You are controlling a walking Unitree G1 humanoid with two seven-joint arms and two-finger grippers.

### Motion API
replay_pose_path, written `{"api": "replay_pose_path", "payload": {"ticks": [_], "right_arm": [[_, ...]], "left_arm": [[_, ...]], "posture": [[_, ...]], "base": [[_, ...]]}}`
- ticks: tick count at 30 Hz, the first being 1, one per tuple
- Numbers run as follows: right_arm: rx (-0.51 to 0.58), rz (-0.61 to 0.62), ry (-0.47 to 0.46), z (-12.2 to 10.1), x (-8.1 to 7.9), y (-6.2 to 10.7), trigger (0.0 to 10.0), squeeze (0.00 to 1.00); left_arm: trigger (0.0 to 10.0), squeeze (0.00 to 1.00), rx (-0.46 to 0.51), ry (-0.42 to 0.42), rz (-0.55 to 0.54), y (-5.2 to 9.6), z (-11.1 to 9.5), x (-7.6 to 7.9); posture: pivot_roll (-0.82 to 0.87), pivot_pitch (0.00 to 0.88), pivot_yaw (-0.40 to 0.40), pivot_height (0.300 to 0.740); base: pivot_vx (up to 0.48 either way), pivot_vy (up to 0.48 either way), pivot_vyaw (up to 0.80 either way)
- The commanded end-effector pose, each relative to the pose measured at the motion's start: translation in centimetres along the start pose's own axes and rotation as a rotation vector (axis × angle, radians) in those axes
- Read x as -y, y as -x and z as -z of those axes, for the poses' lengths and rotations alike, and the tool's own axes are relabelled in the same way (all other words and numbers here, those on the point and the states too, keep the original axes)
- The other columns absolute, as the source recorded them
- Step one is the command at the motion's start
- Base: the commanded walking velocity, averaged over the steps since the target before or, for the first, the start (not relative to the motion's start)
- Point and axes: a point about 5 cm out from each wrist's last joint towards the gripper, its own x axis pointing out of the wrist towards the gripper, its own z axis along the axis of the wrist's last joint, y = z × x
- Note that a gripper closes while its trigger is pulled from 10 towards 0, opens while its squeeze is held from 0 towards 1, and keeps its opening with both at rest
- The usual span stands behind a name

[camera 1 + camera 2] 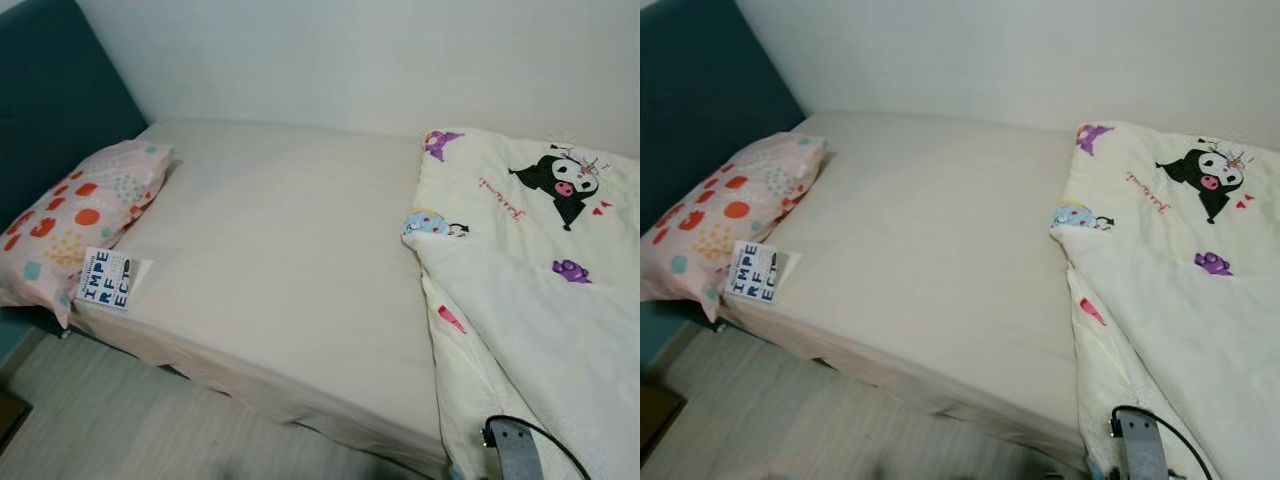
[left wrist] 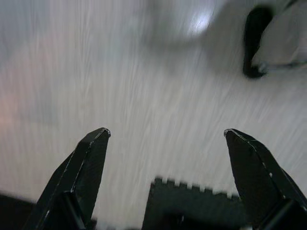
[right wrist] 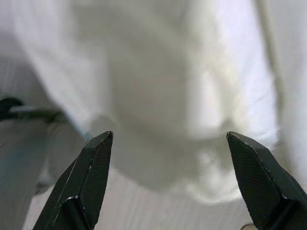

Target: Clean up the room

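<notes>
Two end effectors were in play, both with fingers spread wide apart and nothing between them. Left end effector (image 2: 165,136) hung over blurry pale wood-grain floor (image 2: 120,72), with a dark curved shape off to one side that I couldn't identify. Right end effector (image 3: 169,136) pointed at a hanging bunch of white fabric, pretty blurred, most likely the edge of the duvet (image 1: 540,280).

From the head camera: bed (image 1: 290,250) with a plain cream sheet took up most of the scene, pushed against a white wall (image 1: 380,60) on the far side, teal headboard (image 1: 50,90) on the left. Pink pillow (image 1: 75,215) with orange and teal spots sat at the left end, spilling over the near edge. A small book (image 1: 106,278) with big letters on its cover lay just beside the pillow, right at the near-left corner of the mattress. The duvet, cream with cartoon characters printed on it, was bunched over the right end of the bed and draped down the near side. A bit of silver right arm (image 1: 518,452) with a black cable poked up at the near right, in front of the duvet.
</notes>
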Motion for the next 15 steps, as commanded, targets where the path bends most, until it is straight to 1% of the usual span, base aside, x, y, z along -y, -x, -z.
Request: {"api": "replay_pose_path", "payload": {"ticks": [1, 2, 3, 6, 7, 8, 9, 11, 13, 15], "right_arm": [[0.01, 0.047, 0.028, -0.4, 1.1, -0.1, 10.0, 0.0], [0.027, 0.073, 0.027, -1.1, 1.8, -0.2, 10.0, 0.0], [0.027, 0.073, 0.027, -1.1, 1.8, -0.2, 10.0, 0.0], [0.085, 0.143, -0.015, -3.2, 4.1, -0.3, 10.0, 0.0], [0.1, 0.16, -0.025, -3.7, 4.7, -0.2, 10.0, 0.0], [0.109, 0.169, -0.031, -4.1, 5.2, -0.2, 10.0, 0.0], [0.109, 0.169, -0.031, -4.1, 5.2, -0.2, 10.0, 0.0], [0.109, 0.158, -0.056, -4.4, 5.6, -0.2, 10.0, 0.0], [0.109, 0.158, -0.056, -4.4, 5.6, -0.2, 10.0, 0.0], [0.093, 0.1, -0.13, -4.0, 5.1, -0.3, 10.0, 0.0]], "left_arm": [[10.0, 0.0, -0.01, 0.084, -0.022, -0.2, 0.2, 0.5], [10.0, 0.0, 0.009, 0.122, -0.03, -0.4, -0.5, 0.8], [10.0, 0.0, 0.009, 0.122, -0.03, -0.4, -0.5, 0.8], [10.0, 0.0, 0.088, 0.21, -0.04, -1.1, -3.3, 1.3], [10.0, 0.0, 0.111, 0.227, -0.04, -1.2, -4.1, 1.4], [10.0, 0.0, 0.134, 0.243, -0.037, -1.3, -4.9, 1.5], [10.0, 0.0, 0.134, 0.243, -0.037, -1.3, -4.9, 1.5], [10.0, 0.0, 0.154, 0.249, -0.035, -1.5, -6.0, 1.9], [10.0, 0.0, 0.154, 0.249, -0.035, -1.5, -6.0, 1.9], [10.0, 0.0, 0.157, 0.245, -0.035, -1.6, -6.5, 2.1]], "posture": [[-0.03, 0.163, 0.097, 0.715], [-0.03, 0.163, 0.097, 0.71], [-0.03, 0.163, 0.097, 0.71], [-0.08, 0.109, 0.066, 0.695], [-0.08, 0.109, 0.066, 0.69], [-0.1, 0.091, 0.058, 0.685], [-0.1, 0.091, 0.058, 0.685], [-0.12, 0.073, 0.051, 0.675], [-0.12, 0.073, 0.051, 0.675], [-0.13, 0.059, 0.049, 0.665]], "base": [[0.0, 0.0, 0.0], [0.0, 0.0, 0.0], [0.0, 0.0, 0.0], [0.0, 0.0, 0.0], [0.0, 0.0, 0.0], [0.0, 0.0, 0.0], [0.0, 0.0, 0.0], [0.0, 0.0, 0.0], [0.0, 0.0, 0.0], [0.0, 0.0, 0.0]]}}
